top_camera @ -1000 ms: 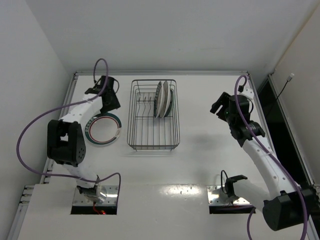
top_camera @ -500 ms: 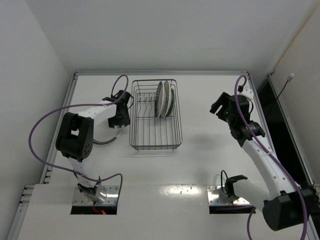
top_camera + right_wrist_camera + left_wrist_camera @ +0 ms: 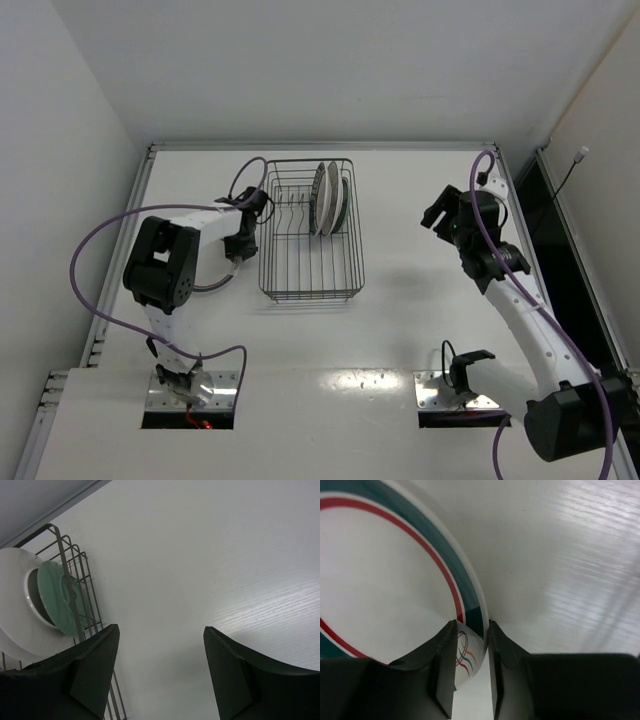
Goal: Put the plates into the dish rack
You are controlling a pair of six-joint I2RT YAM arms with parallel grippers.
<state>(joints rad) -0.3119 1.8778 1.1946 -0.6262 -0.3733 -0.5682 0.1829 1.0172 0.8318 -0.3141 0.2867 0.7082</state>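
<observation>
**Plate (image 3: 385, 580) no. 4: pinched at rim, just left of dish rack (image 3: 306, 297)**

Clamped by left gripper (image 3: 471, 628), fingers (image 3: 445, 655) nearly closed, one on each face of the green-and-red rim, right at the small printed logo (image 3: 465, 652). Sitting just beside the rack's left wall in the top view, mostly hidden under the arm. Can't tell whether lifted clear of the table (image 3: 420, 300) or tipped on its far edge.

Already racked: three more plates (image 3: 330, 198), upright and close together at the far end. Leaves the near slots free.

Nothing held by right gripper (image 3: 160, 630); spread wide, well off to the right of the rack.

Handling, as a judgement only:
- Looks rigid and glazed, so no flex, but slick and easy to chip.
- Edge pinch only, with just one spot to carry the weight in the air. Expect pivoting in the pads if swung fast.
- Best gripped at the rim, as deep as possible, then turned edge-down.
- Lower slowly between two prongs (image 3: 290, 205) next to the racked three.
- Avoid knocking the rim on wire or on the neighbouring plate.
- Release only once seated on the rack floor.
</observation>
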